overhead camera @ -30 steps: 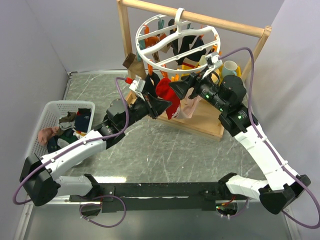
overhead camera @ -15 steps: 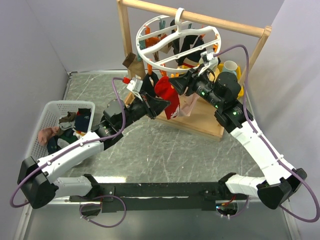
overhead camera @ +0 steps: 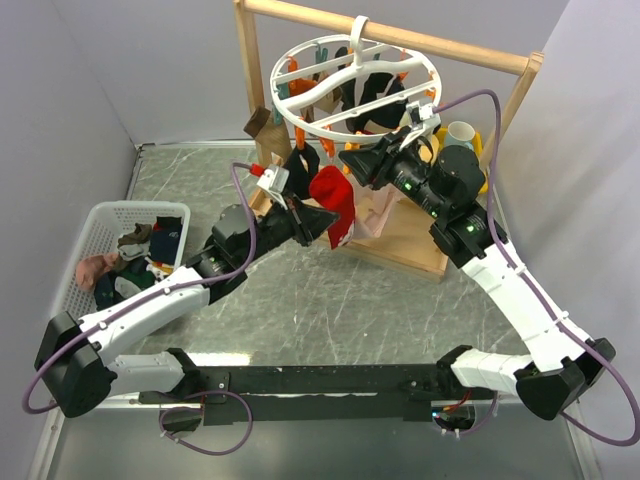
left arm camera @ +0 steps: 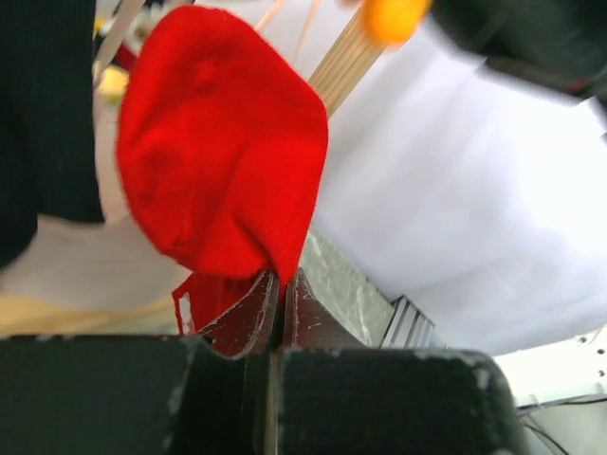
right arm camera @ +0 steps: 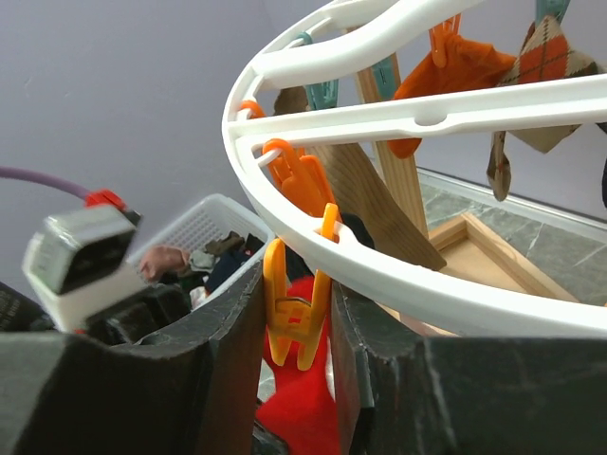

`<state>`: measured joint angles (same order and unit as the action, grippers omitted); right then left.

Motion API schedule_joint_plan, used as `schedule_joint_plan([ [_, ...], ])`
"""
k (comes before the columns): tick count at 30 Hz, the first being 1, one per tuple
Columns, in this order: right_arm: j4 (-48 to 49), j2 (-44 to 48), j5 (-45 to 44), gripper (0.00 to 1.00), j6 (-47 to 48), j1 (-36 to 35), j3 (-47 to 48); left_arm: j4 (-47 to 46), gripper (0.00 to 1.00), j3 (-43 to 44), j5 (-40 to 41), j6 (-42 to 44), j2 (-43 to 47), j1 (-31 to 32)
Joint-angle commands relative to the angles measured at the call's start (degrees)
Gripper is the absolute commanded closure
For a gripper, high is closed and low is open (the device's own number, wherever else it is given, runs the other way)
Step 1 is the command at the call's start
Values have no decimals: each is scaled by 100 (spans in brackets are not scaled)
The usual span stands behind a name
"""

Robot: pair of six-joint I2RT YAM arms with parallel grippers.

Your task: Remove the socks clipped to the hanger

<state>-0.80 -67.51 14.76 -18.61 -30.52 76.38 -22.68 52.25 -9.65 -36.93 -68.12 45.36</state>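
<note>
**Top view, with both wrist views.** The hanger (right arm camera: 427, 118), a white round plastic ring with wavy cross-bars and small orange and teal clips, hangs by its top hook from the rail of a light wooden frame (overhead camera: 450, 48) at 12 o'clock. Socks hang from its clips: a black sock (overhead camera: 375, 90) inside the ring, a brown sock (overhead camera: 262, 125) at the ring's 9 o'clock edge, and an orange sock (right arm camera: 455, 66) and a diamond-patterned sock (right arm camera: 542, 52) on the far side.

A red sock (left arm camera: 223, 142), soft and rounded at the toe, is held up, free of the clips, below the ring's 6 o'clock rim. A pale pink sock (overhead camera: 375, 215) is just beside it, towards 3 o'clock.

The left gripper (left arm camera: 282, 284) has its fingers pressed together on the lower edge of the red sock. The right gripper (right arm camera: 296, 313) reaches in from 3 o'clock, and its fingers squeeze an orange clip (right arm camera: 294, 327) under the rim, directly above the red fabric.

The table (overhead camera: 330, 300) is grey with pale marble veining. A white lattice basket (overhead camera: 130, 207) at 9 o'clock holds loose socks in pink, navy and dark tones. Plain pale lilac-grey walls enclose the table on three sides
</note>
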Motion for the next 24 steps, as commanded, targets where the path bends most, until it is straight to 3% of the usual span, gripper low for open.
schedule_joint_plan([
  [1,379,202,-246,73,-28,-33,-9,-53,99,-188,-63,-148,220,8],
  [5,238,264,-377,68,77,-33,-35,675,99,-294,164,36,727,8],
  [8,220,396,-518,49,156,-33,-193,1624,99,-303,796,212,1263,8],
  [12,168,589,-624,18,200,-33,-448,2863,99,-172,1350,274,1757,-19],
  [15,106,703,-668,8,244,-33,-536,3558,99,-206,1597,134,2056,-36],
  [24,-377,1134,-914,2,385,-33,-642,4315,99,-944,2389,-552,3146,-247],
])
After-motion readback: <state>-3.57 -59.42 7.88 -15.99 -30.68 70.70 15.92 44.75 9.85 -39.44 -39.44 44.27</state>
